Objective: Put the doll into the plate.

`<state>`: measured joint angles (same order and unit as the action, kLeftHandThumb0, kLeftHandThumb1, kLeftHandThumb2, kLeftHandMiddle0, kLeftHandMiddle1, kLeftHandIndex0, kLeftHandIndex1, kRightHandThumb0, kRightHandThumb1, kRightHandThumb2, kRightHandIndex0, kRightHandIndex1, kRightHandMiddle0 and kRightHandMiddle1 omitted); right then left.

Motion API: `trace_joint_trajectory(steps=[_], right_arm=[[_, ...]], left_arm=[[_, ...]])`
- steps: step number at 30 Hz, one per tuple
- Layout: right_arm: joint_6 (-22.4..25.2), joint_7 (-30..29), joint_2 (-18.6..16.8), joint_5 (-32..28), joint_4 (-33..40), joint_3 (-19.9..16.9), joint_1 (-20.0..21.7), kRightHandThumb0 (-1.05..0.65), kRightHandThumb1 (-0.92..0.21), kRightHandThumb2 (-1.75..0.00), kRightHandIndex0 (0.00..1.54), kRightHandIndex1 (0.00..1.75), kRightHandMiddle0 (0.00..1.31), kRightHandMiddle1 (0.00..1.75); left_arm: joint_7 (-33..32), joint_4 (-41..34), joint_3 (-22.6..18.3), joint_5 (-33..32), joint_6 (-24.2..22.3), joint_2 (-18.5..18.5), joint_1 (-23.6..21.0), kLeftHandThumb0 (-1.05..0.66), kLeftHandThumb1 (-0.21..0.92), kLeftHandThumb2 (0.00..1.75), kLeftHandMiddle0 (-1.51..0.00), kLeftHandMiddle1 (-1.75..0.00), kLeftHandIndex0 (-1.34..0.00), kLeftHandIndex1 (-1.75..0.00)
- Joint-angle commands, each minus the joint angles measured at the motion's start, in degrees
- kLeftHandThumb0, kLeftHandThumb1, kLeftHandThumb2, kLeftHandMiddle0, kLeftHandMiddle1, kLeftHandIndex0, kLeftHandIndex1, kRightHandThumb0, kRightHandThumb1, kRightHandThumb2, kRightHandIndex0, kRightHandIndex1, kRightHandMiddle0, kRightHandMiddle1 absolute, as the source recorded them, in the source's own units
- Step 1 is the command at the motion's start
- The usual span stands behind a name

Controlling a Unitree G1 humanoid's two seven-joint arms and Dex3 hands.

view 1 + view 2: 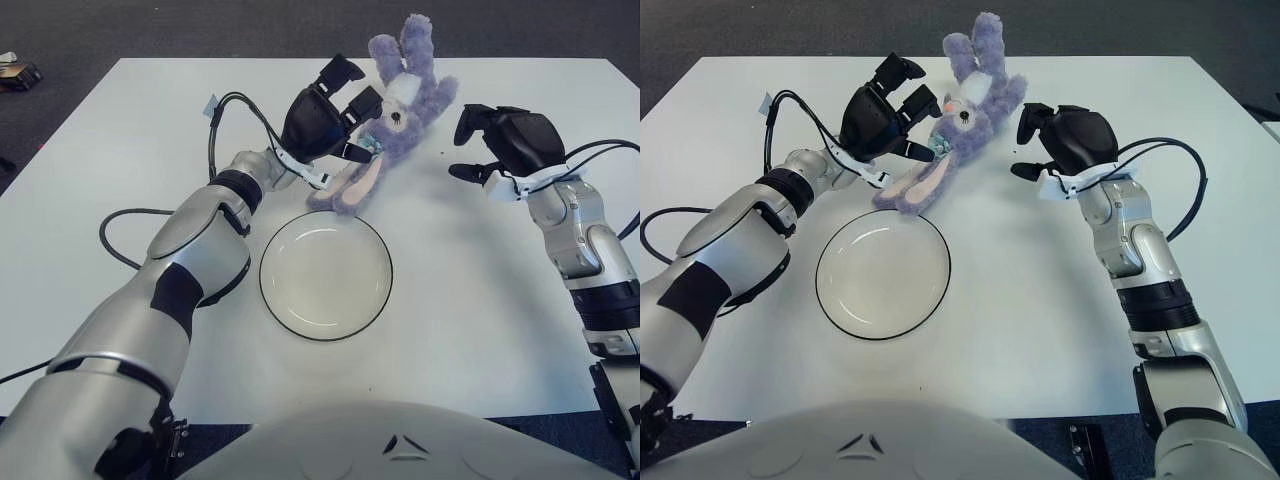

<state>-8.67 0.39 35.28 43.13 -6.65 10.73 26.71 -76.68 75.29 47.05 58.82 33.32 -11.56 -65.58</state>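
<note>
A purple plush bunny doll lies on the white table, feet toward the far edge and long ears drooping toward the near side. A white plate with a dark rim sits empty just in front of the ears. My left hand is against the doll's left side at its head, fingers spread beside it and not closed around it. My right hand hovers a short way right of the doll with its fingers apart, holding nothing.
A black cable loops on the table by my left arm. A small object lies on the dark floor beyond the table's far left corner. The doll lies close to the table's far edge.
</note>
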Motion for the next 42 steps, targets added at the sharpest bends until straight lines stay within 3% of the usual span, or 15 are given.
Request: trace_joint_trajectory(steps=[1, 5, 10, 11, 14, 18, 24, 27, 31, 38, 40, 42], right_arm=[[-3.08, -2.19, -0.41, 1.32, -3.91, 1.88, 3.76, -0.53, -0.87, -0.01, 0.45, 0.19, 0.5, 0.32], [-6.16, -4.27, -0.18, 2.4, -7.6, 3.45, 6.14, -0.53, -0.86, 0.0, 0.45, 0.04, 0.52, 0.22], [-7.55, -5.31, -0.06, 2.67, -9.21, 3.86, 6.94, -0.53, -0.86, 0.0, 0.45, 0.01, 0.53, 0.18], [-9.22, -6.67, -0.56, 3.59, -12.37, 5.16, 9.33, -0.53, -0.86, 0.0, 0.44, 0.0, 0.53, 0.18], [-12.36, -9.46, -1.6, 5.37, -18.91, 7.73, 13.93, -0.55, -0.85, 0.0, 0.42, 0.0, 0.5, 0.15], [-14.3, -11.64, -1.96, 6.47, -23.08, 9.38, 16.27, -0.57, -0.84, 0.0, 0.39, 0.0, 0.48, 0.11], [-15.38, -13.15, -1.84, 6.45, -25.18, 10.25, 17.34, -0.57, -0.84, 0.0, 0.39, 0.0, 0.47, 0.09], [-15.09, -12.73, -4.17, 8.15, -29.56, 13.1, 20.43, -0.58, -0.83, 0.0, 0.36, 0.0, 0.44, 0.06], [-15.26, -12.17, -5.3, 7.82, -31.88, 14.23, 22.09, -0.59, -0.83, 0.0, 0.32, 0.0, 0.41, 0.04], [-15.61, -12.2, -5.53, 7.26, -33.23, 14.89, 22.95, -0.59, -0.82, 0.0, 0.3, 0.0, 0.4, 0.03], [-15.57, -11.85, -6.8, 7.06, -35.08, 15.42, 24.14, -0.59, -0.82, 0.0, 0.3, 0.0, 0.4, 0.02], [-15.55, -11.79, -7.5, 7.01, -36.17, 15.76, 24.82, -0.6, -0.81, 0.0, 0.29, 0.0, 0.39, 0.02]], left_arm=[[2.67, 0.27, -2.51, -2.72, 1.08, 0.03, -0.15, -0.34, 0.92, 0.52, -0.24, -1.14, -0.19, -1.74], [5.57, 0.09, -4.56, -4.92, 2.24, 0.07, -0.28, -0.34, 0.92, 0.52, -0.24, -1.14, -0.18, -1.75], [6.56, -0.16, -5.21, -5.4, 2.43, 0.05, -0.22, -0.34, 0.92, 0.52, -0.24, -1.13, -0.18, -1.75], [7.83, -0.11, -6.83, -7.07, 2.88, 0.21, -0.52, -0.34, 0.92, 0.52, -0.24, -1.13, -0.18, -1.75], [9.81, -0.14, -9.63, -9.78, 3.55, 0.44, -0.96, -0.11, 0.92, 0.49, -0.26, -1.4, -0.14, -1.75], [10.36, -0.47, -10.53, -10.44, 3.62, 0.37, -0.91, -0.03, 0.92, 0.48, -0.27, -1.5, -0.12, -1.75], [10.74, -0.64, -10.89, -10.44, 3.63, 0.38, -0.82, -0.01, 0.92, 0.48, -0.27, -1.53, -0.12, -1.75], [10.35, -1.23, -12.62, -11.85, 4.32, -0.38, -1.49, 0.0, 0.92, 0.46, -0.29, -1.48, -0.15, -1.75], [10.73, -1.41, -13.35, -12.17, 4.53, -0.78, -1.57, 0.0, 0.92, 0.45, -0.3, -1.45, -0.17, -1.75], [11.35, -1.58, -14.04, -12.17, 4.67, -0.96, -1.46, 0.0, 0.92, 0.48, -0.27, -1.54, -0.12, -1.75], [24.12, -3.0, -18.08, -18.24, 7.72, -3.82, -0.24, 0.0, 0.92, 0.49, -0.26, -1.56, -0.11, -1.74], [30.98, -4.06, -20.35, -21.52, 9.19, -5.31, 0.58, -0.01, 0.92, 0.51, -0.23, -1.62, -0.09, -1.73]])
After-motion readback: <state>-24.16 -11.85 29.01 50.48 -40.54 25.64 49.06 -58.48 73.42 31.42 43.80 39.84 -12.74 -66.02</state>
